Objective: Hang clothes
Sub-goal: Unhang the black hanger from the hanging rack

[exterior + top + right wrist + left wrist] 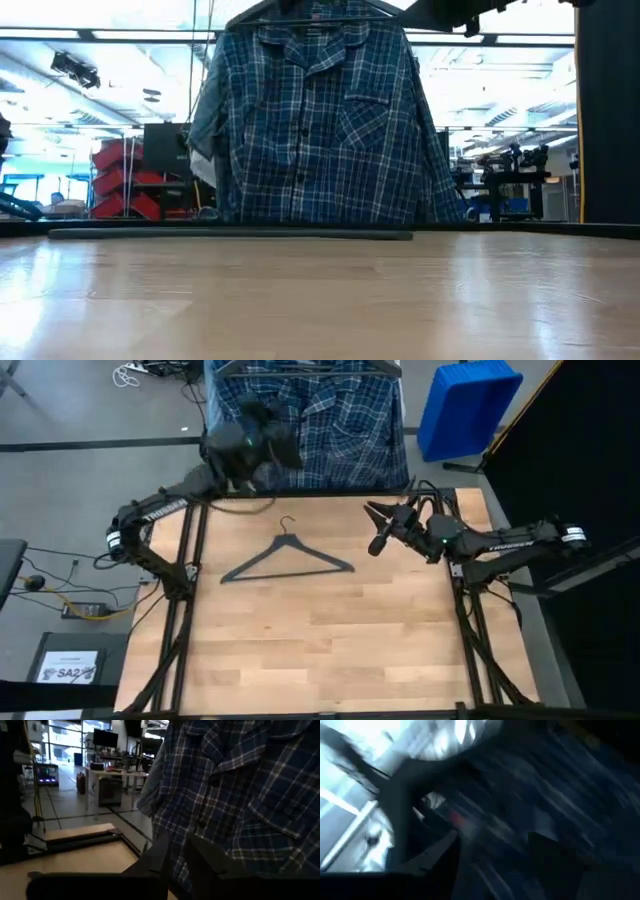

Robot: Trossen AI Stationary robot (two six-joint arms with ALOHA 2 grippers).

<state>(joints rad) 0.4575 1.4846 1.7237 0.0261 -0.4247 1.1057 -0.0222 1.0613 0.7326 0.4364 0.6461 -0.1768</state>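
Plaid shirt: hanging past the tabletop's far edge. Left gripper: at the shirt's left shoulder, grip cannot be told. Right gripper: near far right corner, fingers slightly parted, empty. Hanger: flat, mid-table. Blue bin: on the floor beyond.

The dark blue plaid button-up shirt hangs behind the wooden tabletop; a dark grey plastic hanger lies on it.
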